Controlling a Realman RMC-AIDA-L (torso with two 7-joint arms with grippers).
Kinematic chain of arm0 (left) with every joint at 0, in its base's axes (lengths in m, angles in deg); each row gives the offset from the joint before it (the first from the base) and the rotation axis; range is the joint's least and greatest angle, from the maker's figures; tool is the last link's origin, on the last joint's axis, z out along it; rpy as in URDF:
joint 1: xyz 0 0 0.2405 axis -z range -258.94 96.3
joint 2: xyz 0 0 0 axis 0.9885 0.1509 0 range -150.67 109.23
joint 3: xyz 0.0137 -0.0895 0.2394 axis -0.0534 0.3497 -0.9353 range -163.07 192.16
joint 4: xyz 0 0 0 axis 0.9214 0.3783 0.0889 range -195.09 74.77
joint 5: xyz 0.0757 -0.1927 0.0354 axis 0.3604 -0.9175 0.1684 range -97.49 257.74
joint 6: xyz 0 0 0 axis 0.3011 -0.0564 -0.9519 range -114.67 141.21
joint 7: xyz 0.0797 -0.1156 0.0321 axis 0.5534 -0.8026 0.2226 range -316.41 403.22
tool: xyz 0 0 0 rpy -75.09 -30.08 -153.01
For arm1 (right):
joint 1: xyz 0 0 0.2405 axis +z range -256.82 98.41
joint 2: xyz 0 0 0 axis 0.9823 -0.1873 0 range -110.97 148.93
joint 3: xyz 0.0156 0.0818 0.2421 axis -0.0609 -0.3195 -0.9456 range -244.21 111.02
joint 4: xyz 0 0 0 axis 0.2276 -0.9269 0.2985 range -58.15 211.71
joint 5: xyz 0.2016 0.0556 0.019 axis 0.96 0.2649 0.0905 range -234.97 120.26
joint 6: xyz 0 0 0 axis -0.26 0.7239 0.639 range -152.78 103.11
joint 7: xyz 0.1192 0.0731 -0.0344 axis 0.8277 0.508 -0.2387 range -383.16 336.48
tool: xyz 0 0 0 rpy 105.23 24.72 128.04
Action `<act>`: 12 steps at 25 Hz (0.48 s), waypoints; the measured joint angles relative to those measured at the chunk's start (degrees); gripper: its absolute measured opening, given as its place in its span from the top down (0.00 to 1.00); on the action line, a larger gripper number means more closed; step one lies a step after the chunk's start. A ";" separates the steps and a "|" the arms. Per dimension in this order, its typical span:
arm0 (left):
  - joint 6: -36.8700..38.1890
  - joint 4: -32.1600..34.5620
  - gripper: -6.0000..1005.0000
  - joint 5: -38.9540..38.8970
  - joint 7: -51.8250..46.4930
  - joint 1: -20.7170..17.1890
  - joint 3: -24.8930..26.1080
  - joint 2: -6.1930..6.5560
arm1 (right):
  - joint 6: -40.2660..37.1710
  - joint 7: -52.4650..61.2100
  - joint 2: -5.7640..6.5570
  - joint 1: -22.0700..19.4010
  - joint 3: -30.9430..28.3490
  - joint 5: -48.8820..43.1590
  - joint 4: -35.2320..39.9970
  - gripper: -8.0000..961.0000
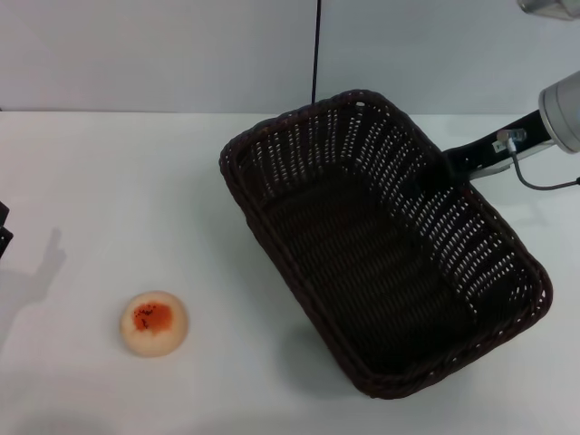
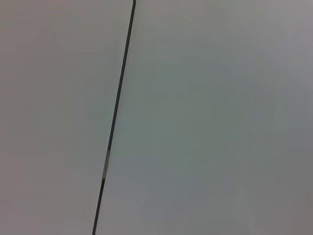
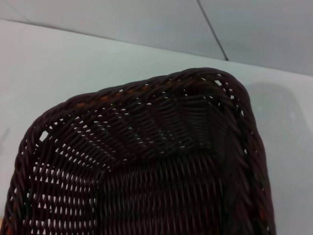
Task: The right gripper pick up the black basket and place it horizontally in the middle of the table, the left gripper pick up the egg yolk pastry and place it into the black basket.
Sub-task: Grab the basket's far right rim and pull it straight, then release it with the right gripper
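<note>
Where the right gripper reaches in from the robot's right, its black jaws sit at the braided rim of the black basket, on the long side that faces the right arm. The jaws are still open and closing on that rim, one finger dark against the inner weave, though how the fingers stand is hard to make out against the dark wicker. Behind the jaws the black arm runs up to a light grey segment, with a thin cable looping beside it.

Away from the jaws, the basket stretches across the white desk at a slant, one short end towards the back wall and the other towards the robot. Its near end seems to ride a little above its own shadow; whether it is lifted or resting I cannot tell. The right wrist view looks down into one rounded corner of the basket, with desk beyond it.

Well apart from those jaws, far over on the left side, the egg yolk pastry lies alone on the desk, red-speckled patch upward.

Only a black sliver of the left gripper shows at the left edge, its jaws unseen.
</note>
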 joint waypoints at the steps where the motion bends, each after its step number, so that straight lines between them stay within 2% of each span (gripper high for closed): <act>1: 0.02 0.15 0.16 0.00 -0.09 0.05 0.00 0.00 | -0.02 0.00 -0.01 -0.03 0.13 0.00 0.00 0.31; 7: 0.16 0.22 0.16 -0.02 -0.24 0.38 0.00 0.01 | -0.19 -0.69 -0.01 -0.13 0.72 -0.77 0.50 0.52; 9: 0.32 0.21 0.16 -0.02 -0.25 0.40 -0.01 0.01 | -0.76 -1.11 -0.01 -0.14 1.35 -0.79 1.77 0.77; 12: 0.46 0.17 0.16 -0.01 -0.26 0.41 -0.01 0.01 | -1.95 -1.99 0.01 -0.19 3.30 -0.79 4.71 0.80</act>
